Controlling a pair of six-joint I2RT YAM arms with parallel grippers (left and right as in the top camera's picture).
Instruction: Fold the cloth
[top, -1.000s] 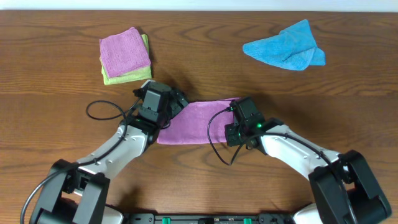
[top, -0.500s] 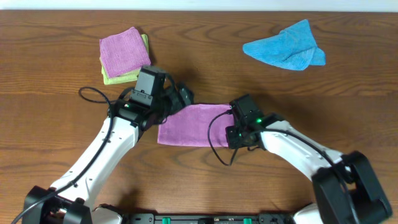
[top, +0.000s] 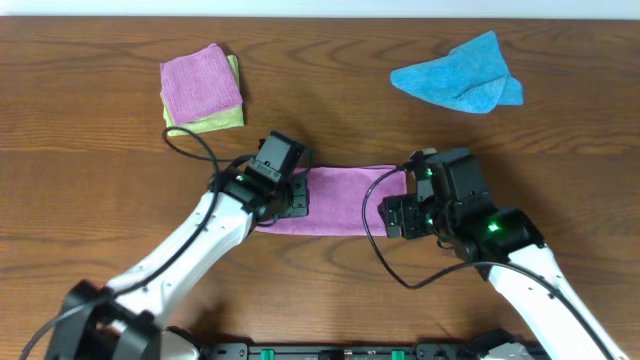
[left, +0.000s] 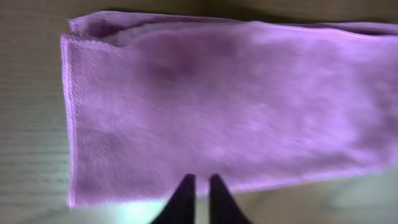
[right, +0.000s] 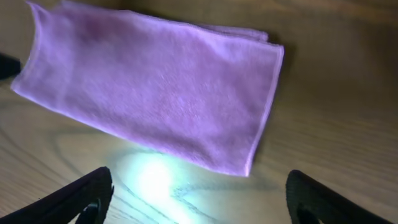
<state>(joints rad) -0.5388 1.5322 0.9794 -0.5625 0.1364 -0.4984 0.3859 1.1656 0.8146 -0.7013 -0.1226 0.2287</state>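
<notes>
The cloth (top: 345, 200) lies flat on the wooden table as a folded mauve strip, running left to right. It fills the left wrist view (left: 217, 106), and its right end shows in the right wrist view (right: 155, 87). My left gripper (top: 293, 193) sits over the strip's left end. Seen from its wrist, the left gripper (left: 201, 184) is shut, its dark fingertips (left: 186, 186) at the cloth's near edge. My right gripper (top: 405, 212) hangs by the strip's right end. From its own wrist the right gripper (right: 199, 193) is open wide, with only bare table between its fingers (right: 87, 193).
A brighter pink cloth (top: 200, 85) lies folded on a yellow-green one (top: 210, 122) at the back left. A crumpled blue cloth (top: 460, 80) is at the back right. Black cables loop beside both arms near the strip.
The right gripper let go of the cloth, opened and drew back to the right. The left gripper moved right onto the strip's left end and shut. The cloth now lies flatter and longer.
</notes>
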